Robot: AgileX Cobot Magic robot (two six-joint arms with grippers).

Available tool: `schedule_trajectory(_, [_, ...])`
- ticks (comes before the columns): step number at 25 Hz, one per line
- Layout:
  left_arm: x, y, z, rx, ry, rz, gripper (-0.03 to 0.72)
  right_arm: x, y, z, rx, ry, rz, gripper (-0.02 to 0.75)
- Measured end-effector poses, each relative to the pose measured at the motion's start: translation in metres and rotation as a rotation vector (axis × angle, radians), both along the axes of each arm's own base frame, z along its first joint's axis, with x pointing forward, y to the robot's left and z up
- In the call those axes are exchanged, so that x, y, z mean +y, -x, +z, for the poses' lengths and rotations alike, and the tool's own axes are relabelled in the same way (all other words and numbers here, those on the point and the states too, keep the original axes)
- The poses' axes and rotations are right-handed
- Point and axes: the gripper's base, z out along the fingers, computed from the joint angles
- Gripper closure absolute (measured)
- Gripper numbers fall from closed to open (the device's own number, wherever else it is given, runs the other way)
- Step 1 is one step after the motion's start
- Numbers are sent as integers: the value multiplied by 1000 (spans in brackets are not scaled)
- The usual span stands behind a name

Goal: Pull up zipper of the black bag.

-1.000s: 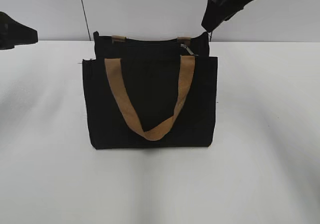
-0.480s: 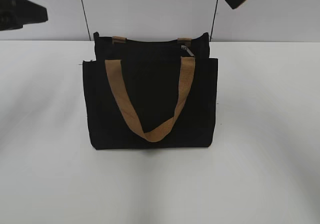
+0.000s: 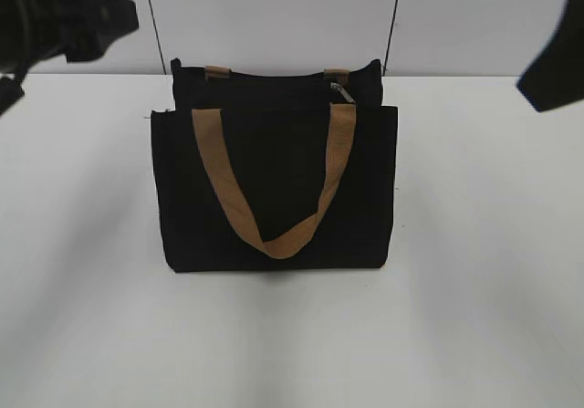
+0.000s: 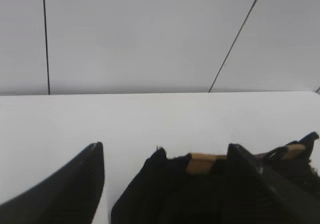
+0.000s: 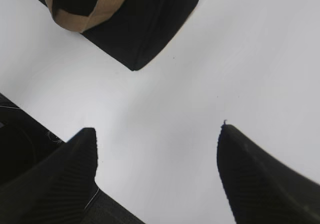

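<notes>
The black bag (image 3: 274, 189) stands upright mid-table, one tan loop handle (image 3: 274, 235) hanging down its front. The zipper (image 3: 274, 79) runs along its top edge, and its small silver pull tab (image 3: 339, 89) sits near the right end. My left gripper (image 3: 123, 14) hovers high at the upper left, apart from the bag. In the left wrist view it (image 4: 165, 156) is open and empty, with the bag's left end (image 4: 160, 189) showing between its fingers. My right gripper (image 3: 552, 70) hangs at the right edge, open and empty (image 5: 156, 134) over the bare table, with the bag's corner (image 5: 145, 28) beyond it.
The white table (image 3: 474, 289) stretches around the bag on all sides. A pale panelled wall (image 3: 274, 15) with dark seams stands right behind the bag.
My right gripper has swung from above the bag's right top corner out and up to the right edge. My left gripper has risen and moved right, nearer the bag. The bag has not moved.
</notes>
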Motion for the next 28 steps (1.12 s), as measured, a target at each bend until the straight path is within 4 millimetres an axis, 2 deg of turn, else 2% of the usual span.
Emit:
schedule_trajectory(3, [-10,11,-13,19,-35,-24,125,-19,32,-2,-28,-15,-15,174])
schedule_trajectory(8, [-21,18,-15,18,-49,-81,125,-50,92,-19,-60,-82,-14,174])
schedule_trajectory(11, [-25,22,-15,32,-38,-141,125,-66,127,-49,-45,-121,-8,174])
schedule_trajectory(15, [-26,28,-10,24,-24,-182,125,-86,163,-90,-68,-150,-19,174])
schedule_trajectory(17, [-26,29,-8,18,-20,-182,125,-93,175,-108,-81,-164,-33,174])
schedule_trajectory(19, [-26,30,-8,17,-18,-189,125,-98,182,-117,-104,-181,-51,174])
schedule_trajectory(24, [-24,34,-3,-1,-11,-199,125,-106,185,-117,-174,-200,-129,174])
schedule_trajectory(28, [-11,52,5,-47,13,-202,125,-106,180,-120,-214,-216,-155,174])
